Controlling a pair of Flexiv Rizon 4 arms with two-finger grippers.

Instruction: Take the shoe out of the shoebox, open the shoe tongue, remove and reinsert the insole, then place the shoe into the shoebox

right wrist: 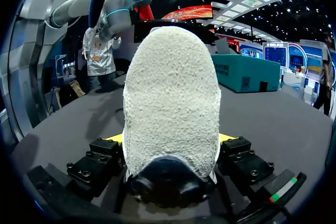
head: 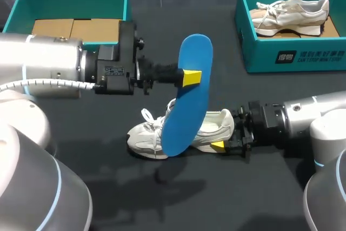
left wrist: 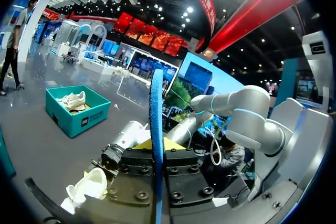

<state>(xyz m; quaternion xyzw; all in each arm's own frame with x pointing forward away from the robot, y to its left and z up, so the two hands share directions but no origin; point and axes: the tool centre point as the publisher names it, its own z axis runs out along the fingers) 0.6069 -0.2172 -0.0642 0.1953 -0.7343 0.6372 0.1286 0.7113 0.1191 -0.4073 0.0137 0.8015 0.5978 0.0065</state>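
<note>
Your black table (head: 162, 198) carries two teal boxes. The left shoebox (head: 21, 4) holds only cardboard (head: 75, 28), and the right shoebox (head: 292, 60) holds a second shoe (head: 294, 9). The white shoe (head: 148, 136) sits on its sole mid-table, toe toward your left arm. The blue insole (head: 189, 96) stands upright over it, pinched between the narrowly set fingers of your left gripper (head: 193, 78). Your right gripper (head: 219, 133) clamps the shoe's heel from both sides.
</note>
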